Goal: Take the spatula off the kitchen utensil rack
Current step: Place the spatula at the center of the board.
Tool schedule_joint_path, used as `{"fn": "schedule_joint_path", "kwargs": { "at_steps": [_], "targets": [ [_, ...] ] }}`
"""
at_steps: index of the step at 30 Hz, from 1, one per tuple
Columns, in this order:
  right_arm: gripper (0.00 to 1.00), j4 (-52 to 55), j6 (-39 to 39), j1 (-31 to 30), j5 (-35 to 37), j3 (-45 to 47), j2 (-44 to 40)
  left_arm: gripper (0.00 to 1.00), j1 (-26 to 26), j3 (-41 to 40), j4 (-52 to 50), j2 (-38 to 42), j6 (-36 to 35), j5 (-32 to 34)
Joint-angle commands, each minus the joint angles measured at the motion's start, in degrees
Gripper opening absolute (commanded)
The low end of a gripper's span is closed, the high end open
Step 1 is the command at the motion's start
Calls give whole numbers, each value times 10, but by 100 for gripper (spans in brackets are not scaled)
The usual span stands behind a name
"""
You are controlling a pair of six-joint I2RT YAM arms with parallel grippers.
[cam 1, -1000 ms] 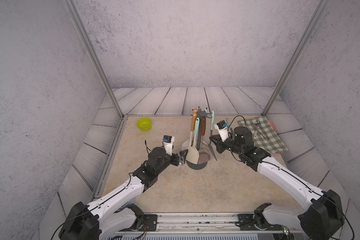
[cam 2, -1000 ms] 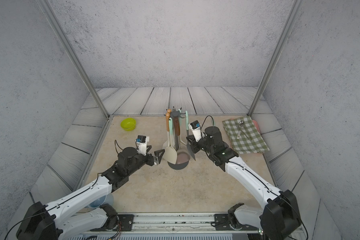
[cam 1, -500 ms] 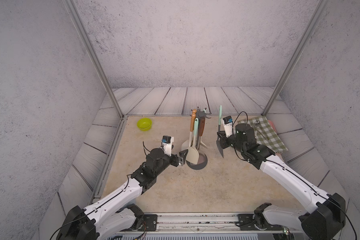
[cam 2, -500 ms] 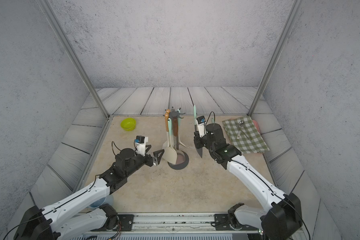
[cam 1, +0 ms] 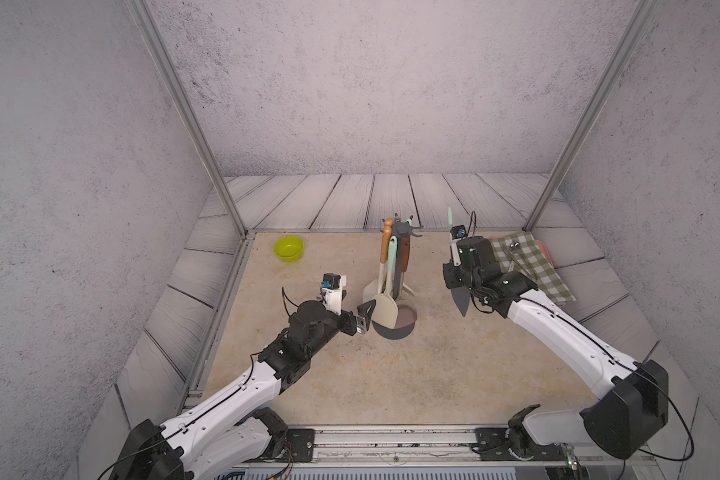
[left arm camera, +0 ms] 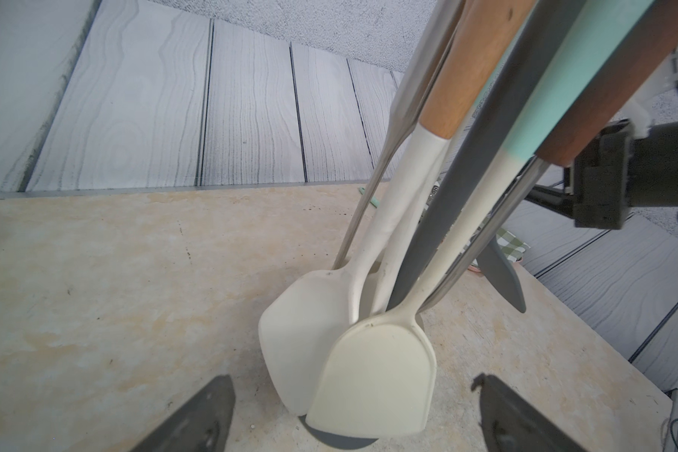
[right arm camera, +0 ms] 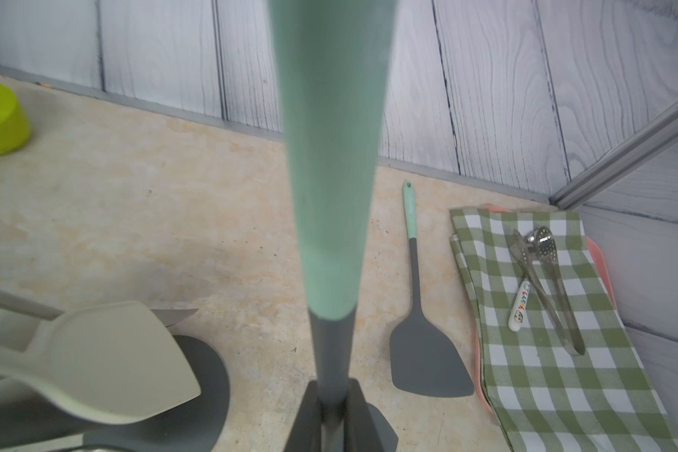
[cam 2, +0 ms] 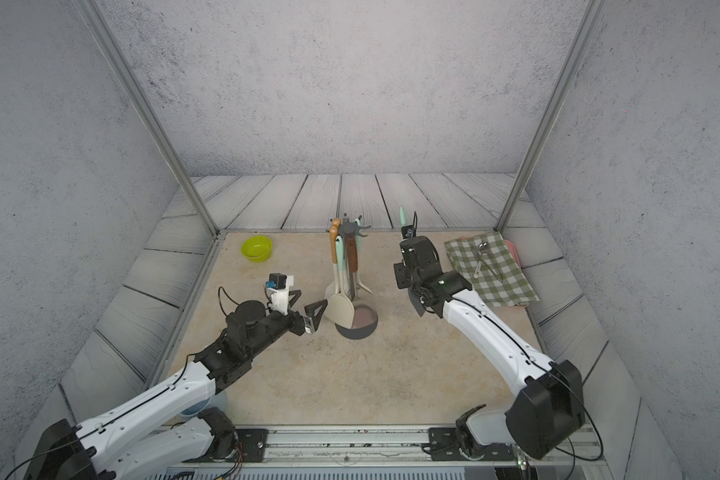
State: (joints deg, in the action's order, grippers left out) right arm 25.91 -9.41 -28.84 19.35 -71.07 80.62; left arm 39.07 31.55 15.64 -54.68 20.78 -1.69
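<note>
Spatula [cam 1: 461, 298] upright in right tool [right arm camera: 331, 411], blade down

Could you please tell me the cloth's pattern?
The flat fabric cloth is green-and-white checked, clearest in the right wrist view.

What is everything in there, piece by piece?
rack: 1, dark grey, mid-table
held spatula: 1, grey blade, mint handle, in the right gripper, off the rack
loose spatula: 1, grey and mint, flat on the table beside the cloth
cream spatulas: 2, cream, hanging on the rack
steel utensils: at least 2, one brown-handled, hanging on the rack
bowl: 1, lime green, far left of the table
cloth: 1, green-white check, far right
tray: 1, pink, under the cloth
tongs: 1, steel, on the cloth
white-handled piece: 1, white, on the cloth
table: 1, beige
left gripper: 1, black, open, empty, by the rack's base
right gripper: 1, black, shut on the held spatula
</note>
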Motion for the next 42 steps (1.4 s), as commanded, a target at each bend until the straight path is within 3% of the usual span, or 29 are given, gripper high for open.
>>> {"fn": "schedule_joint_path", "kwargs": {
  "at_steps": [1, 19, 31, 42],
  "targets": [
    [0, 32, -29, 7, 43, -42, 50, 99, 3, -6, 3, 8, -7, 7],
    [0, 224, -187, 38, 125, -337, 371, 99, 3, -4, 3, 6, -7, 7],
    [0, 214, -191, 78, 53, -404, 479, 99, 3, -4, 5, 4, -7, 6],
    [22, 180, -144, 95, -27, -447, 554, 99, 4, -4, 6, 2, -8, 6]
  ]
}}
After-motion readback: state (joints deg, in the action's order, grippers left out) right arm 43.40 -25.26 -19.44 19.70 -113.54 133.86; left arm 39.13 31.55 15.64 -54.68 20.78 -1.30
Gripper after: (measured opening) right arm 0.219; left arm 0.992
